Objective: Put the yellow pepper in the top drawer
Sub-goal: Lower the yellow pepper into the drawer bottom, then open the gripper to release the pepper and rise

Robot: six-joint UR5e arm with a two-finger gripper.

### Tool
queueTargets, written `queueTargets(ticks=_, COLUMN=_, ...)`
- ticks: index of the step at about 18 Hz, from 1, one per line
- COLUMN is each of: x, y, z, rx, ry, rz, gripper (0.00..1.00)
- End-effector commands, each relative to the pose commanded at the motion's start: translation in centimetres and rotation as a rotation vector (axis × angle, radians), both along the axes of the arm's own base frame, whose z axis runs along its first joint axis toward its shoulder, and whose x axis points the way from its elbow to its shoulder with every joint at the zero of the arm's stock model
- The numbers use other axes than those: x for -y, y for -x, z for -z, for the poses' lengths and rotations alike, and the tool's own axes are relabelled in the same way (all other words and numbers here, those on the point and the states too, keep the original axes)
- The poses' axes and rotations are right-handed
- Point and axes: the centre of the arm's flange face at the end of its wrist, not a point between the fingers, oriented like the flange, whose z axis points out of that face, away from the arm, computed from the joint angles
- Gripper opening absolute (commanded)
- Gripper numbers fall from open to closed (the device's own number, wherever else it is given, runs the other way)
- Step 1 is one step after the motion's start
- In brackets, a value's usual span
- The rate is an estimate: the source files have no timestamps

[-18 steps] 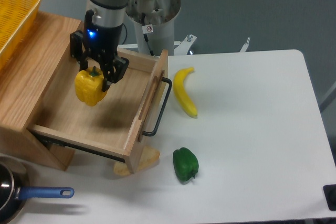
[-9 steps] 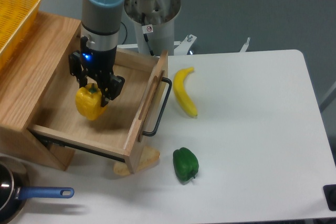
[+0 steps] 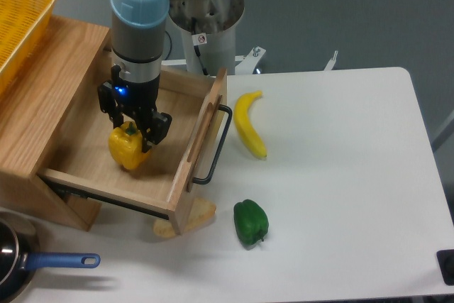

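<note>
A: Start at the left. What is out there?

B: Far left of the fingers (image 3: pixel 135 133), up behind them, a yellow wire basket (image 3: pixel 20 19) sits on the light-wood cabinet top. Well below and left, a dark pan with a blue handle (image 3: pixel 60 261) pokes in at the worktop's (image 3: pixel 340 196) edge.

A: And the fingers themselves?

B: They pinch the glossy, lobed yellow bell pepper (image 3: pixel 126 150) by its upper part. The pepper hangs directly beneath them, stem up, its long axis roughly vertical, inside the wide, shallow light-wood top drawer (image 3: pixel 92 154), which stands pulled open. I cannot tell whether its base touches the drawer floor.

A: So the coming move?

B: My guess is a straight release; the pepper already lies within the walls, nearer the drawer's front left.

A: To the right?

B: The black metal bar handle (image 3: pixel 216 148), then a long yellow banana (image 3: pixel 249 131), and lower down a green bell pepper (image 3: pixel 250 223).

A: Any writing?

B: Only a small red-and-white sticker (image 3: pixel 201 39) on the robot's base, too small to read.
</note>
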Motion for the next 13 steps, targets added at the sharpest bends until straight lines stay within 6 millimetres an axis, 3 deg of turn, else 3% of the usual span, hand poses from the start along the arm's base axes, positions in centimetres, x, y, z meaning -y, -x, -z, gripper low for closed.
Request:
queueTargets(ticks=6, x=0.1, y=-0.1, z=-0.3, rx=-0.007, ry=-0.005, rz=0.010, gripper=0.73)
queueTargets(ticks=11, x=0.2, y=-0.1, z=-1.4, rx=-0.022, ry=-0.023, rz=0.016, gripper=0.91)
queueTargets(ticks=13, x=0.2, y=-0.1, z=-1.6, rx=-0.024, ry=-0.027, rz=0.016, gripper=0.94)
